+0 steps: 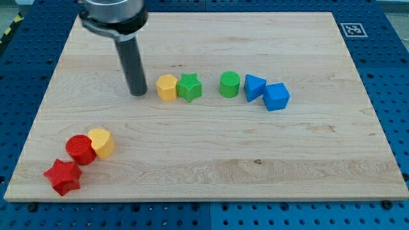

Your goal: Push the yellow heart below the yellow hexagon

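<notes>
**My tip beside the yellow hexagon, yellow heart far off near the table's bottom-left corner**

My tip rests on the table just to the view's left of the yellow hexagon, apart from it; the arm carries a bare rod and no fingers. The hexagon touches a green star; further toward the right edge sit a green cylinder, a blue triangular block and a blue cube. The yellow heart lies near the bottom-left corner, touching a red cylinder, with a red star just below.
</notes>
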{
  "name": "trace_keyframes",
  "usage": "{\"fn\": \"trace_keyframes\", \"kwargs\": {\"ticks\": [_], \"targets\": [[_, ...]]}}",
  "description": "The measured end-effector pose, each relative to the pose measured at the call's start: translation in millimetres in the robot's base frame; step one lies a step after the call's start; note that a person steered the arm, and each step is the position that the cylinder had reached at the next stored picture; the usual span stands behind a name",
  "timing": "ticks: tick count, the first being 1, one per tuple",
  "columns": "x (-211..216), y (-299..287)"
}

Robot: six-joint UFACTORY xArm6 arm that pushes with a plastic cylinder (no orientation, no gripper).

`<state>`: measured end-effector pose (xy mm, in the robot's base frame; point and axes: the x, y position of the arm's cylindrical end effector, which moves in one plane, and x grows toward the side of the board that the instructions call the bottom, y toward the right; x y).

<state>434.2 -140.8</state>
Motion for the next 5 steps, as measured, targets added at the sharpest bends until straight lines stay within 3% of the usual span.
{"fn": "trace_keyframes", "kwargs": {"ticks": [2, 4, 5], "targets": [[40.2, -76.7], [122.4, -142.6], [168.7, -143.0]]}}
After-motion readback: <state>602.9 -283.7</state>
